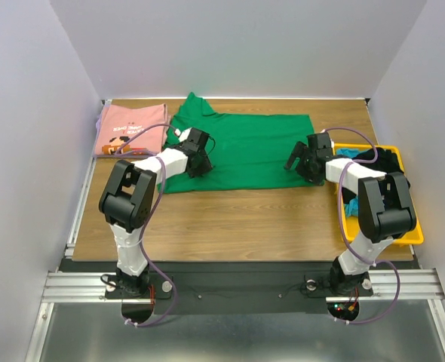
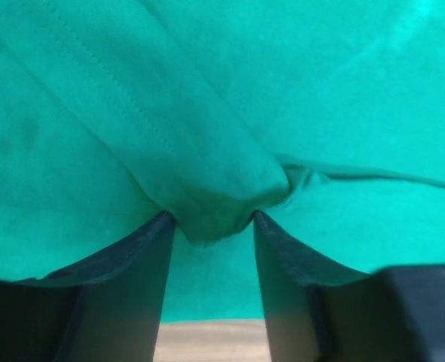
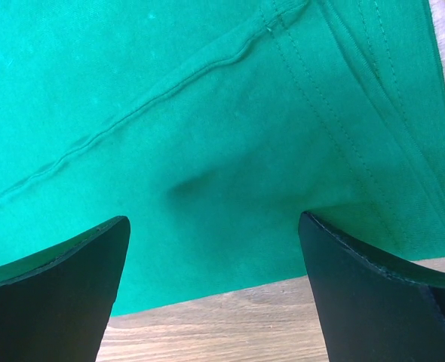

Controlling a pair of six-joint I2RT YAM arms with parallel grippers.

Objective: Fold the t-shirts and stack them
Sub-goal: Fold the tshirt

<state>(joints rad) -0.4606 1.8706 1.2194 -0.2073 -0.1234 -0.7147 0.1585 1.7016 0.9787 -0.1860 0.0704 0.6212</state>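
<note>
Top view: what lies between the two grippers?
The green t-shirt, lying flat, spans the stretch between left gripper and right gripper; the top view shows it.

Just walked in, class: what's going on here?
A green shirt lies spread on the table. The robot's left tool is closing on a fold near its left edge; the right tool stands open over the right edge, gripping nothing. A folded pink shirt lies far left; a yellow tray holds more clothes.
</note>
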